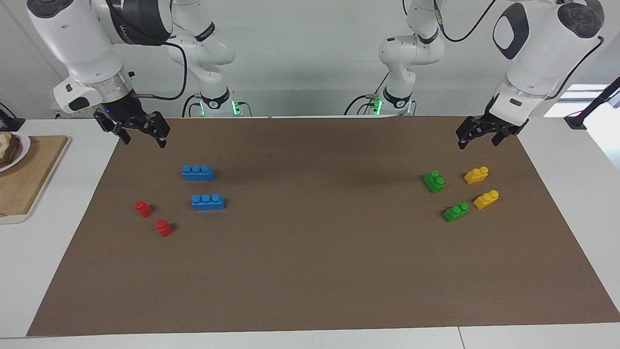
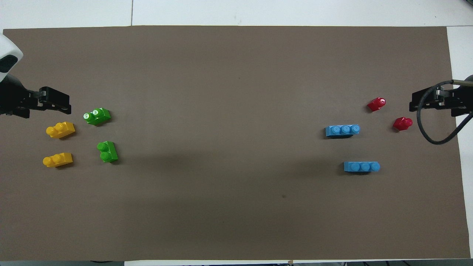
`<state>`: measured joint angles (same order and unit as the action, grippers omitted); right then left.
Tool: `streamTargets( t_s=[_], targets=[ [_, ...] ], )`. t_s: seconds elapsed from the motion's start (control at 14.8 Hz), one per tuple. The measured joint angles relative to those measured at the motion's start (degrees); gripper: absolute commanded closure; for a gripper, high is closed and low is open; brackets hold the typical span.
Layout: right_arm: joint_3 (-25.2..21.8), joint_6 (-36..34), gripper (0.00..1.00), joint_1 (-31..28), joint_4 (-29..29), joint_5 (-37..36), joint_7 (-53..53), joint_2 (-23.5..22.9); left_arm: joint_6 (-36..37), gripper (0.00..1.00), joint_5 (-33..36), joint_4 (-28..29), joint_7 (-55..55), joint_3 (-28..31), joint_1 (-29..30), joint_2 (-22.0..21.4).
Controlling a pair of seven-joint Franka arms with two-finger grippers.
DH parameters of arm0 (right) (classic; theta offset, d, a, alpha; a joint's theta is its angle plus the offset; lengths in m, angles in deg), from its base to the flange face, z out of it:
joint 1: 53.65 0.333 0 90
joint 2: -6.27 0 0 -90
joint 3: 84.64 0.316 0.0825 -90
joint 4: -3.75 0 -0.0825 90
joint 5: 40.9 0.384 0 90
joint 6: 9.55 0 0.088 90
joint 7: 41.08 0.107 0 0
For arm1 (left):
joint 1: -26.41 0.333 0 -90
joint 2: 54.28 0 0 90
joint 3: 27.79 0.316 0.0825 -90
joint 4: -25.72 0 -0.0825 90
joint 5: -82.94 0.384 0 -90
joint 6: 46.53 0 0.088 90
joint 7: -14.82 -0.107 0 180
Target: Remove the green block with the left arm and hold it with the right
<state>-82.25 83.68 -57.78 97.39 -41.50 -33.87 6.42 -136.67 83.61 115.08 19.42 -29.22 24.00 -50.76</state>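
Note:
Two green blocks lie on the brown mat toward the left arm's end: one (image 1: 434, 182) (image 2: 107, 151) nearer to the robots, the other (image 1: 456, 212) (image 2: 97, 116) farther out. My left gripper (image 1: 479, 139) (image 2: 67, 103) hangs open and empty above the mat's edge, up and apart from the green and yellow bricks. My right gripper (image 1: 143, 137) (image 2: 412, 105), with the silver wrist collar, hangs open and empty above the right arm's end of the mat, over the area near the red bricks.
Two yellow bricks (image 1: 476, 175) (image 1: 486, 199) lie beside the green ones. Two blue three-stud bricks (image 1: 198, 172) (image 1: 208, 201) and two small red bricks (image 1: 143, 208) (image 1: 163, 227) lie toward the right arm's end. A wooden board (image 1: 29, 184) with a plate (image 1: 19, 150) sits off the mat there.

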Motion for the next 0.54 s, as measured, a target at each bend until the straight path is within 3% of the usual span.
streamTargets(
  t_s=[0.54],
  targets=[
    [0.05, -0.53, 0.02, 0.0, -0.61, 0.0, 0.0, 0.0, 0.02, 0.0, 0.01, -0.19, -0.02, -0.04, -0.29, 0.0]
  ],
)
